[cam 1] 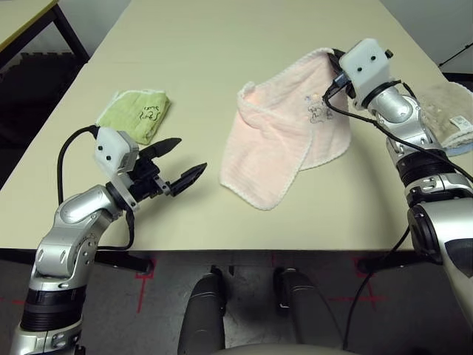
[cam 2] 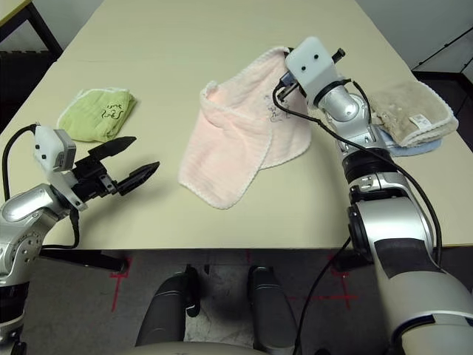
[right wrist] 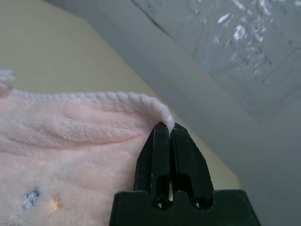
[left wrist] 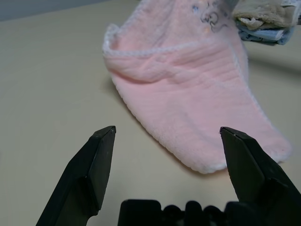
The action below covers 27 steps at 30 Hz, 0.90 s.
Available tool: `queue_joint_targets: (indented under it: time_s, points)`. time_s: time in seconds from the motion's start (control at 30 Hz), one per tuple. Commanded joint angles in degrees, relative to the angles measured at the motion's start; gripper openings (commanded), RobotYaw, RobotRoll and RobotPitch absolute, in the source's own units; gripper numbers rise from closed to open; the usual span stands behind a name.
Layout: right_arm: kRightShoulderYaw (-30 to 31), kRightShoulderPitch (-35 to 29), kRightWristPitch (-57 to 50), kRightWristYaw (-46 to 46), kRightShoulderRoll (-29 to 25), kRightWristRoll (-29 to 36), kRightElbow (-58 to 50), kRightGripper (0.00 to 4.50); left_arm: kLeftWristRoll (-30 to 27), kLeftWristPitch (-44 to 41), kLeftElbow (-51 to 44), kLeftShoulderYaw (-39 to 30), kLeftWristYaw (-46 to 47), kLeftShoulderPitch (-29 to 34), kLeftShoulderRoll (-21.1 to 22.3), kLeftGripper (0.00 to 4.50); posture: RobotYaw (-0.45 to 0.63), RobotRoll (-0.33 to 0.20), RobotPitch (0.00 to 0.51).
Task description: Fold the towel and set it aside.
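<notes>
Nearest in the head views, the left gripper (cam 1: 176, 168) hangs low over the table's (cam 1: 222, 44) near left part, its two black fingers spread wide and holding nothing. Its tips point toward the towel (cam 1: 270, 151), which sits well apart from it, in the middle of the table. The towel's far right corner is raised off the surface in the right gripper (cam 2: 284, 74), whose fingers are pressed together on the white hem; the rest drapes down with one side already lapped over, the near end resting on the table. A green towel (cam 1: 137, 111) lies beyond the left gripper, and a beige towel (cam 2: 410, 111) is stacked on a blue one (cam 2: 414, 146) just beside the right forearm.

From the left wrist, the open fingers (left wrist: 89, 169) frame the towel's near rounded end ahead, with bare table between.

From the right wrist, the closed fingertips (right wrist: 169, 141) pinch the very corner of the trim, the pink cloth hanging away to one side.

I judge the fold is in hand: a corner is lifted to open the towel out. The next move calls for lifting that corner higher and away to raise the towel off the table, keeping the pinch firm so the trim does not slip, while the left gripper may come in to take another corner.
</notes>
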State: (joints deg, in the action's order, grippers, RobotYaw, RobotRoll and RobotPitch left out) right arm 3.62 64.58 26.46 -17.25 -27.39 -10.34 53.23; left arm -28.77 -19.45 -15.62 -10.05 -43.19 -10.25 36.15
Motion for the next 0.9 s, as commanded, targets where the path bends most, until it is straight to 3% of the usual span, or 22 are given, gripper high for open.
queue_joint_targets:
  time_s: [0.03,0.27,0.77,0.9]
  points:
    - [-1.39,2.28,1.58,0.4,-0.87,0.89,1.03,0.02,0.8,-0.77,1.48,0.94,0.81,-1.58,-0.67,4.5,-0.1,0.0,0.164]
    - [-0.6,4.64,3.47,-0.72,-0.02,0.94,1.15,0.02,2.56,-3.91,5.8,3.0,5.8,-11.61,-3.95,4.5,-0.1,0.0,0.159]
    - [-0.82,7.16,7.91,-2.68,0.86,1.94,-0.83,0.02,11.91,-0.28,24.4,6.31,15.11,-31.07,-13.91,4.5,-0.12,0.0,0.159]
    - [-1.04,7.22,9.77,-2.8,0.79,2.13,-1.64,0.02,14.18,-2.84,30.07,8.5,14.6,-36.25,-14.15,4.5,-0.13,0.0,0.163]
